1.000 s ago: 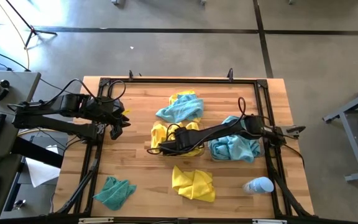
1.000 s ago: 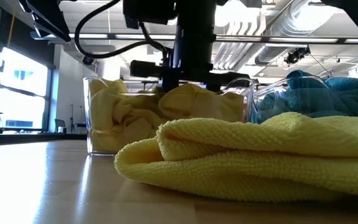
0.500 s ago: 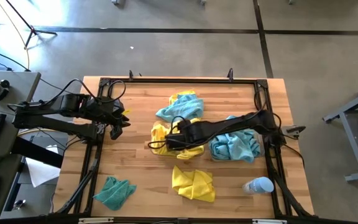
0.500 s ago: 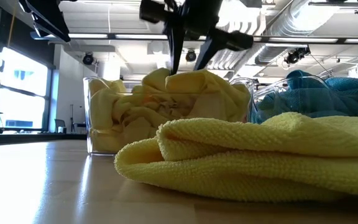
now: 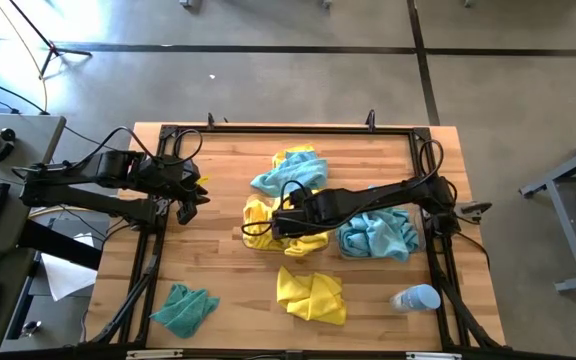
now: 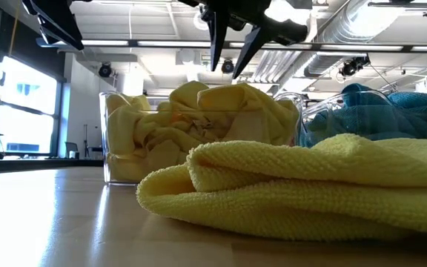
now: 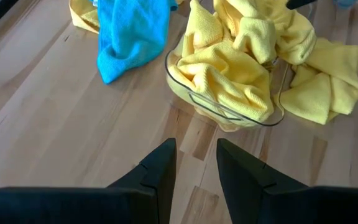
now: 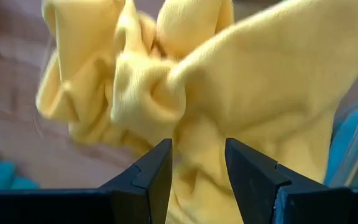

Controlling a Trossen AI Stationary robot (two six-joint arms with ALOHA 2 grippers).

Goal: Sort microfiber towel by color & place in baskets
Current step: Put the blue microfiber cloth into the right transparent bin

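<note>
Bare concrete floor surrounds the wooden worktop (image 5: pixel 218 275) seen from above. Right gripper (image 5: pixel 276 226) hangs over the basket of yellow towels (image 5: pixel 286 228), fingers apart and holding nothing, which suggests a towel has just been dropped there. Beside it the blue basket (image 5: pixel 376 236) holds teal cloths. Loose pieces wait unsorted: a yellow towel (image 5: pixel 311 295) in front of those fingers, a teal towel (image 5: pixel 184 309) at the near left corner, and a mixed heap (image 5: pixel 290 171) beyond. Left gripper (image 5: pixel 187 204) waits at the worktop's left edge.

From table height, the right fingers (image 6: pixel 219 41) stand spread just above the heaped yellow pile (image 6: pixel 199 126), not touching it.

Left wrist: its fingers (image 7: pixel 160 171), slightly apart and empty, point toward the full basket (image 7: pixel 229 115).

Right wrist: between its open fingers (image 8: pixel 154 177) the crumpled yellow cloth (image 8: pixel 216 99) lies free below.
</note>
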